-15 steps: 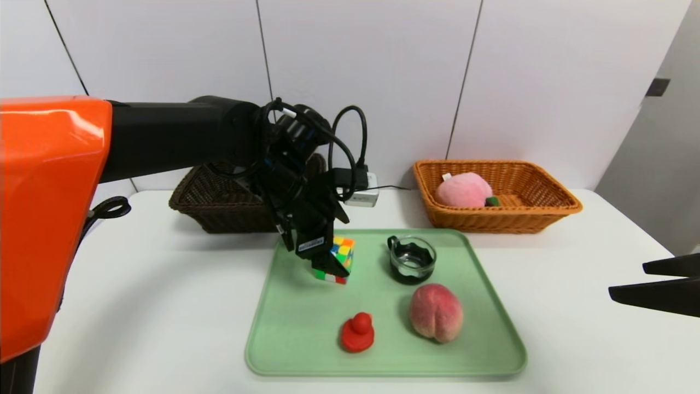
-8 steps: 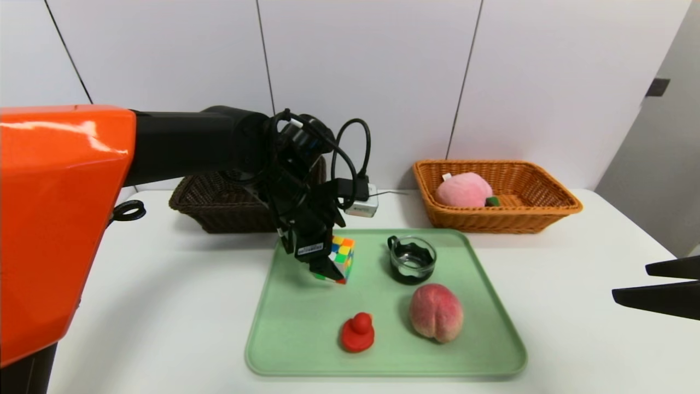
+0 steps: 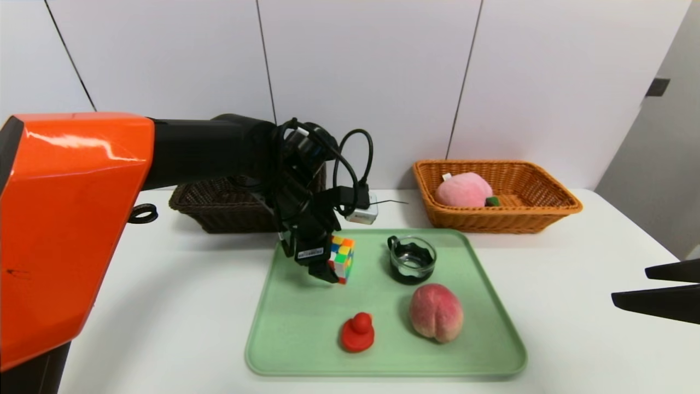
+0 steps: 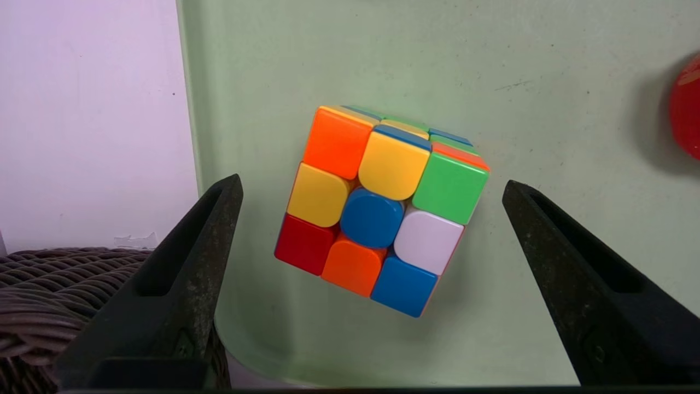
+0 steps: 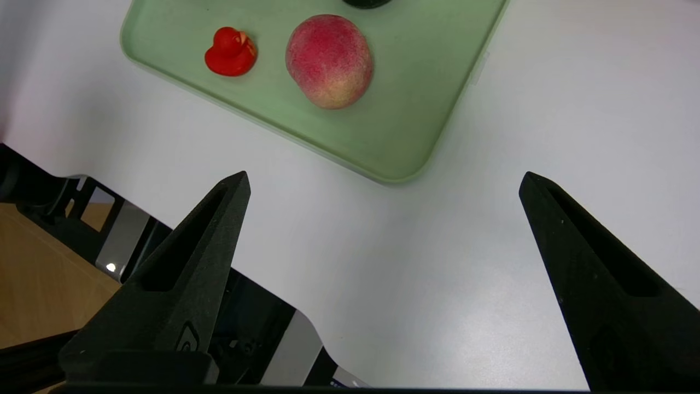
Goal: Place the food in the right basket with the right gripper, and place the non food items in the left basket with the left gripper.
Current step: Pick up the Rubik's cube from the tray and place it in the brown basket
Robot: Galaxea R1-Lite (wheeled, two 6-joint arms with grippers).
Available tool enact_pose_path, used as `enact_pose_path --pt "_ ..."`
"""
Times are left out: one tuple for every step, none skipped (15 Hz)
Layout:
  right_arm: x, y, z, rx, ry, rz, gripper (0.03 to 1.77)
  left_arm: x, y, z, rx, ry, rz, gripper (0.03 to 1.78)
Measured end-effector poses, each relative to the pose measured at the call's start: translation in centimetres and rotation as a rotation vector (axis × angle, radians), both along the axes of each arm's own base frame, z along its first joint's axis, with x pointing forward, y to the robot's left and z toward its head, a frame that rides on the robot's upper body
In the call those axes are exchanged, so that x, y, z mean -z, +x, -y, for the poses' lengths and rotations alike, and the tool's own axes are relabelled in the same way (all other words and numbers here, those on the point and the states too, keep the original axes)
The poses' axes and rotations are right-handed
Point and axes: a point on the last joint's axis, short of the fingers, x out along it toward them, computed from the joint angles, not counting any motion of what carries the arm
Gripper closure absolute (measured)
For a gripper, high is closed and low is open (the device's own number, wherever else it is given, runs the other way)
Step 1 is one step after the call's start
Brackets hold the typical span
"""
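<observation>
Lowered since the earlier frame, my left gripper (image 4: 372, 219) now hangs wide open astride the multicoloured plastic puzzle cube (image 4: 377, 210) on the pale green tray (image 3: 306, 328). I judge the cube light, rigid and slick: grip opposite flat faces. My right gripper (image 5: 383, 219) waits open, parked.

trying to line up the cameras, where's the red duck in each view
Head view: red duck near the green tray's front edge, left of the peach.
Left wrist view: only a red sliver at the frame edge, past the cube.
Right wrist view: duck beside the peach.
Shared landmark: the green tray.
</observation>
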Motion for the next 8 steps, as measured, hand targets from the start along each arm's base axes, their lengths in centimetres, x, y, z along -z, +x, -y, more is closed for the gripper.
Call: enact_pose_path --pt "0.0 0.0 0.0 0.0 0.0 -0.001 0.1 0.1 0.0 0.0 -0.001 0.001 -0.004 0.12" --pt "0.0 0.0 0.0 -0.001 0.0 -0.001 0.1 0.2 0.1 0.1 -0.001 0.002 -0.006 0.12" --pt "0.0 0.0 0.0 0.0 0.0 -0.001 0.1 0.4 0.1 0.2 0.001 0.004 -0.009 0.12" --pt "0.1 0.0 0.0 0.0 0.0 -0.002 0.1 0.6 0.1 0.2 0.001 0.007 -0.013 0.12" --pt "0.1 0.0 0.0 0.0 0.0 -0.003 0.1 0.8 0.2 0.3 0.002 0.009 -0.018 0.12" --pt "0.1 -0.1 0.0 0.001 -0.001 -0.005 0.1 1.0 0.2 0.4 0.002 0.012 -0.021 0.12" --pt "0.2 -0.1 0.0 0.001 -0.001 -0.006 0.1 1.1 0.3 0.4 0.004 0.014 -0.024 0.12" --pt "0.2 -0.1 0.0 0.0 -0.001 -0.007 0.1 1.3 0.4 0.5 0.005 0.015 -0.026 0.12"
